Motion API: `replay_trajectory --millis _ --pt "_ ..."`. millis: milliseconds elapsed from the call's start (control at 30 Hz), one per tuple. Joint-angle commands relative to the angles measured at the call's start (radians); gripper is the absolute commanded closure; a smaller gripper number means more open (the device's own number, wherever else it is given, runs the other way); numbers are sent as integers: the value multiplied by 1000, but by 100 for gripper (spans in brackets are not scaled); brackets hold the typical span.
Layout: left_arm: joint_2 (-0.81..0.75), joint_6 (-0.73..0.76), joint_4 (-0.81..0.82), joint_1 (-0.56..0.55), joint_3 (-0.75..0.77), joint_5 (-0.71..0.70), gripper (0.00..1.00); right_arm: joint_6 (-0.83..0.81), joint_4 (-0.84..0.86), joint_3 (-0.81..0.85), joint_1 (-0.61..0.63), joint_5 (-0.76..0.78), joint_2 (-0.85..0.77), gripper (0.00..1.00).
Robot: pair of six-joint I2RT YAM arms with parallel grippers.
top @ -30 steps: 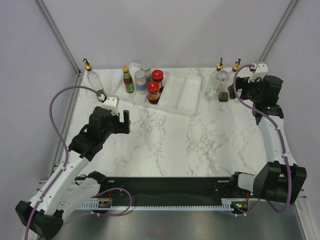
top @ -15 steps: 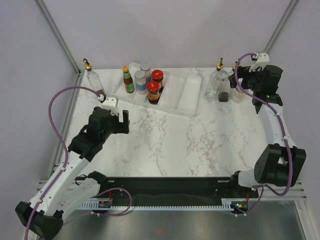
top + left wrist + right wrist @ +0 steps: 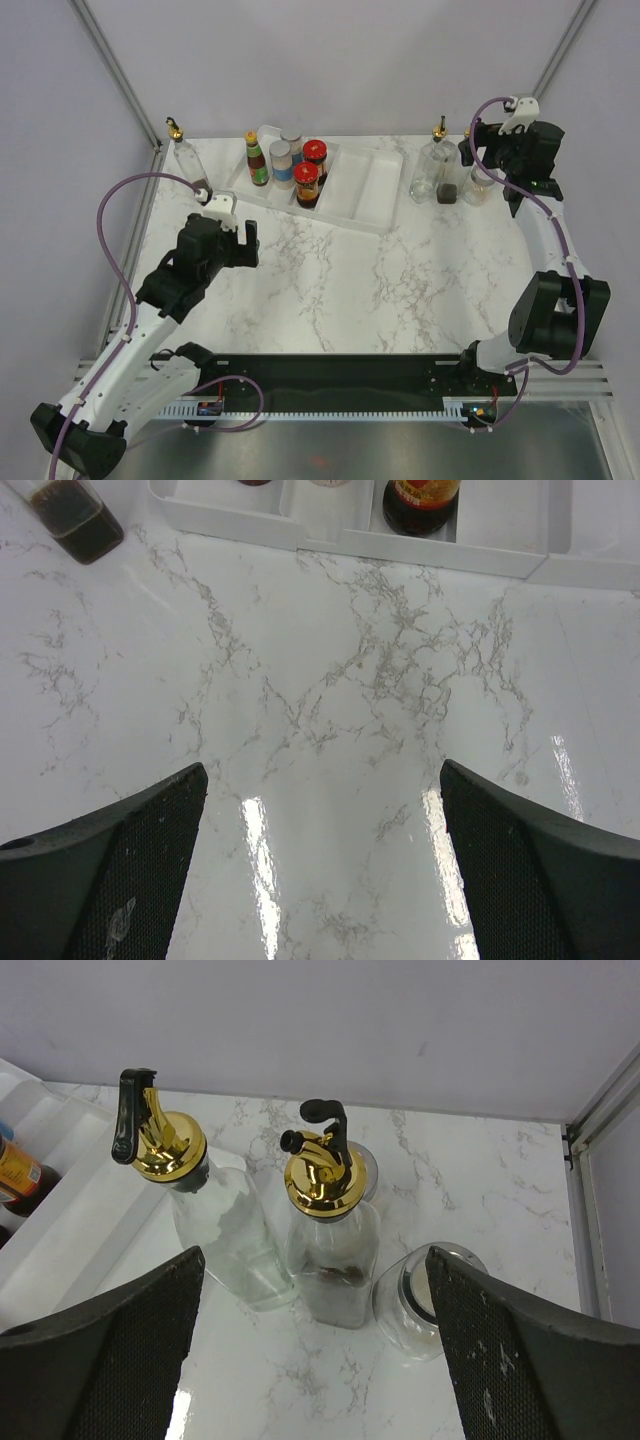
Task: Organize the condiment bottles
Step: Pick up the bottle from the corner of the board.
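In the white tray [image 3: 372, 190] at the back stand an orange-capped sauce bottle [image 3: 258, 160], two silver-lidded spice jars [image 3: 281, 164] and two red-lidded dark jars [image 3: 307, 184]. A clear cruet [image 3: 189, 166] with dark liquid leans at the back left. At the back right, two gold-spouted cruets [image 3: 215, 1222] [image 3: 335, 1250] stand side by side, with a silver-lidded jar [image 3: 432, 1300] just right of them. My right gripper [image 3: 312, 1260] hangs open above and in front of these, touching nothing. My left gripper [image 3: 325, 770] is open over bare marble, short of the tray.
The tray's front rim [image 3: 350, 545] lies ahead of the left gripper, with a dark jar's base [image 3: 420, 500] behind it. Metal frame posts [image 3: 590, 1150] and the wall close off the back right corner. Another glass jar [image 3: 368, 1165] stands behind the middle cruet.
The right arm has swung back and up, bringing its gripper over the cruets in the back right corner. The left arm has not moved.
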Motion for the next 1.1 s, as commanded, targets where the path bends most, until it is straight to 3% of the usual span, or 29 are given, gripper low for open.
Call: replay_trajectory --millis 0,1067 --pt "-11 32 40 2 -7 -36 0 14 50 60 0 15 28 5" --pt "-12 30 38 2 -10 -42 0 -17 97 112 46 73 130 7"
